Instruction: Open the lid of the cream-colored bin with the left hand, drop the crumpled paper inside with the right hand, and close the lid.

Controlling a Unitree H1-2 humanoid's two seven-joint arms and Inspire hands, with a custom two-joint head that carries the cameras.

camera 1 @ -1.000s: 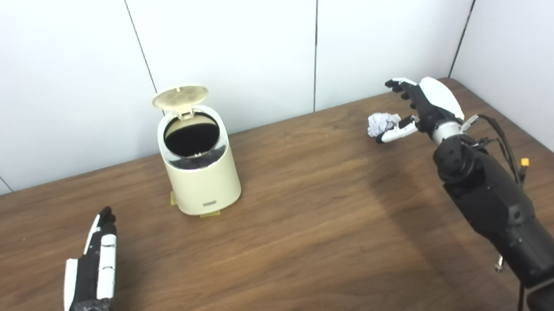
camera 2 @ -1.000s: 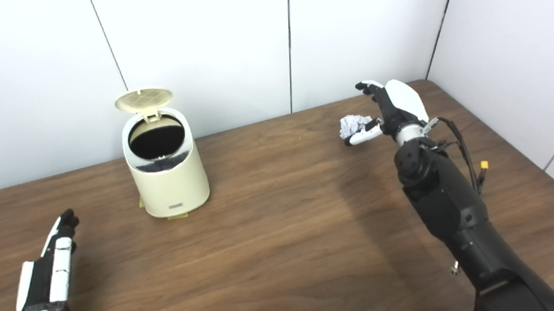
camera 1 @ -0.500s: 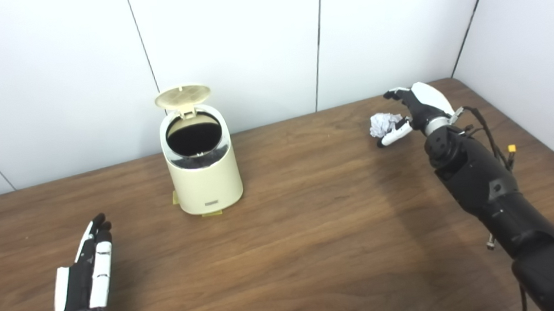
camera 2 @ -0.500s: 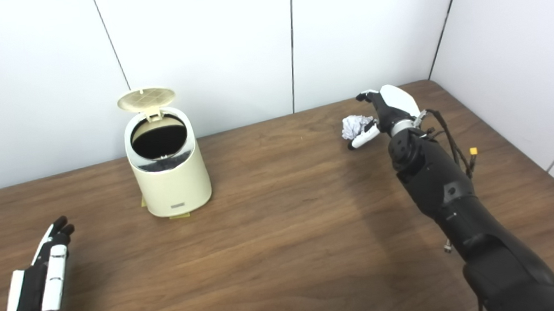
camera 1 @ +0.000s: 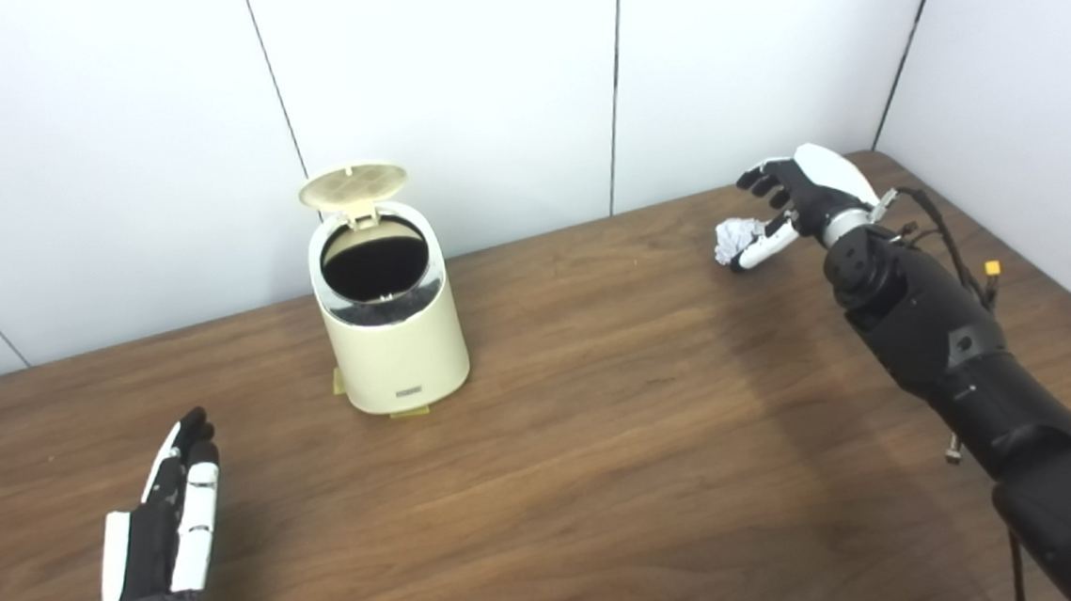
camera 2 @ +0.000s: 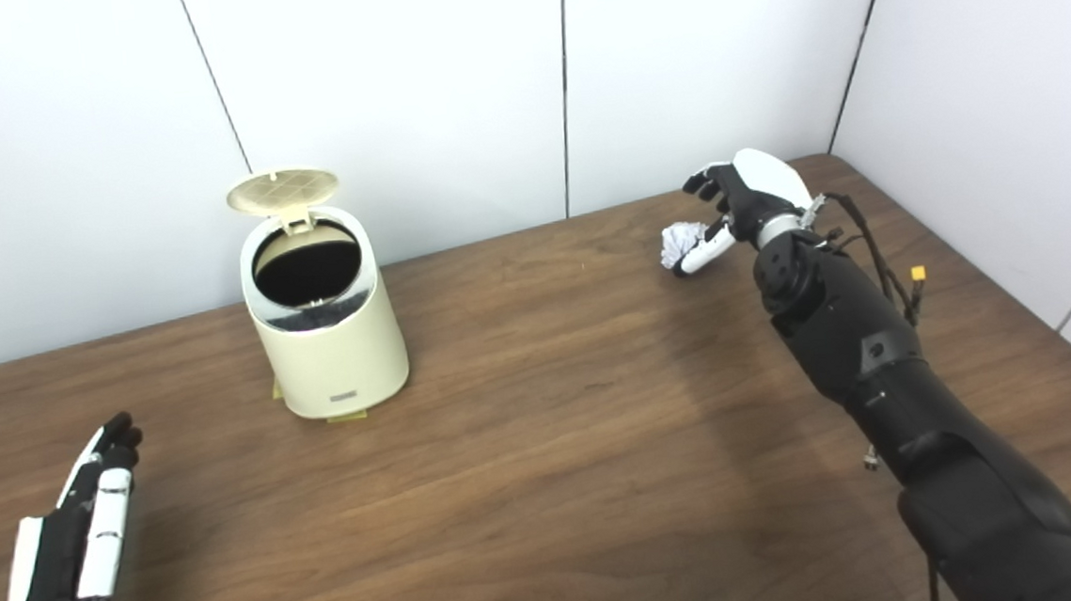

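Well, the cream-colored bin (camera 1: pixel 393 327) stands toward the back left of the wooden desk (camera 1: pixel 602 447), its round lid (camera 1: pixel 353 185) tipped up on the hinge at the rear so the dark inside shows. Over at the far right, near the wall corner, the right robot hand (camera 1: pixel 797 197) sits right at the crumpled paper (camera 1: pixel 731 239). Its fingers (camera 1: pixel 761 179) arch over the top of the white wad, spread and only partly curled, while the thumb (camera 1: pixel 762 249) reaches along beneath and in front of it. So that robot hand is cupped loosely about the paper, not clenched on it; I cannot tell from where I stand whether any pad truly presses it. The paper lies low by the desk surface, well apart from the bin. The left robot hand (camera 1: pixel 167 534) is down at the near left edge, stretched out flat with fingers straight and close together, holding nothing, resting low over the desk and some way from the bin.
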